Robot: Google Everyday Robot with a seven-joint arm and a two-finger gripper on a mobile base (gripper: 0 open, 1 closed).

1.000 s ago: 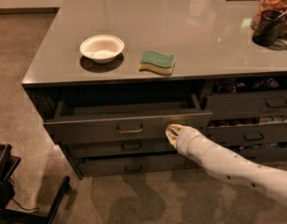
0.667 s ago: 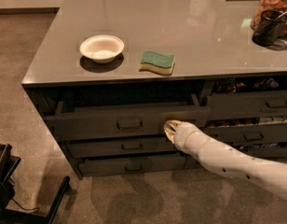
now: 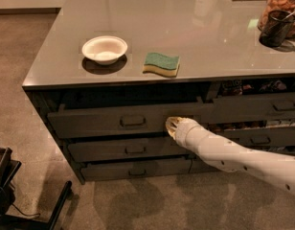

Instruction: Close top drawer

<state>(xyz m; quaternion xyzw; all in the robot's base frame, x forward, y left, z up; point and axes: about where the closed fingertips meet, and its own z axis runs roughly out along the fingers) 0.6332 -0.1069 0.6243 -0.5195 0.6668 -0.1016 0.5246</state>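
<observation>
grey top drawer (image 3: 90,122) front touching tool (image 3: 172,126), just right of handle (image 3: 132,121); tool's grip: cannot tell.

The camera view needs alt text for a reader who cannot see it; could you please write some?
A robot arm's end effector meets the front of the top drawer, right of its handle; the drawer appears slightly open. On the grey counter above sit a white bowl and a green-and-yellow sponge.
</observation>
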